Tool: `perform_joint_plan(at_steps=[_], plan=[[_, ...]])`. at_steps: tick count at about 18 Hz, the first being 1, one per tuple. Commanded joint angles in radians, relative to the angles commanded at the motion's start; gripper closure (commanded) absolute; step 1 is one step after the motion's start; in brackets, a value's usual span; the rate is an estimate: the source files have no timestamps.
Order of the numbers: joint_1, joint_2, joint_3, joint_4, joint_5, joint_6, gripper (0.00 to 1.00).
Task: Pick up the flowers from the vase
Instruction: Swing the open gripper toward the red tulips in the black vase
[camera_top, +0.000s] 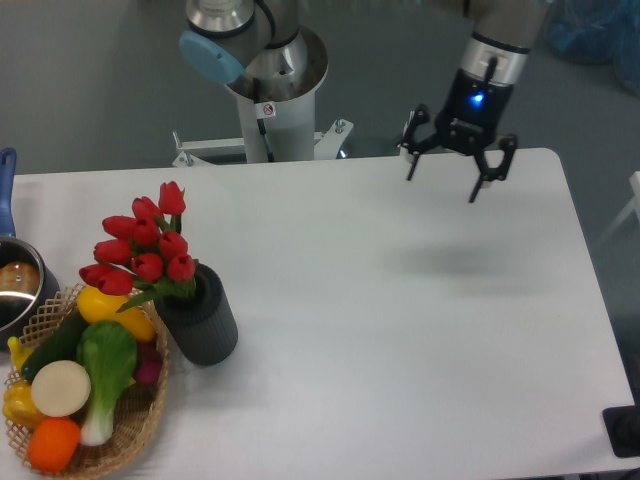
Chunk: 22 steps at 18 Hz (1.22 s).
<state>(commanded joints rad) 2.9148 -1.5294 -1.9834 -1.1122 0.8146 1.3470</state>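
gripper hovering far from the flowers

the gripper (457, 172) is hanging above the far right part of the white worktop (400, 330), jaws spread and holding nothing. the flowers (143, 250) are standing in the vase (203, 320) at the left, just beside a wicker basket (130, 430) of vegetables

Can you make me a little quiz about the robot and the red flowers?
1. True or false: the pincer is holding the flowers.
2. Where do the flowers stand? A) in the wicker basket B) in the dark vase C) flat on the table
3. Fill in: the pincer's fingers are spread ____.

Key: 1 false; it hangs far to the right of them. 2 B. 3 open.
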Motion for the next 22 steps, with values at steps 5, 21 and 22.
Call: perform_joint_plan(at_steps=[5, 21, 22], plan=[[-0.142, -0.031, 0.005, 0.034, 0.003, -0.031, 0.00], [-0.327, -0.083, -0.040, 0.114, -0.135, 0.030, 0.00], [-0.329, -0.087, -0.034, 0.114, -0.137, 0.034, 0.00]])
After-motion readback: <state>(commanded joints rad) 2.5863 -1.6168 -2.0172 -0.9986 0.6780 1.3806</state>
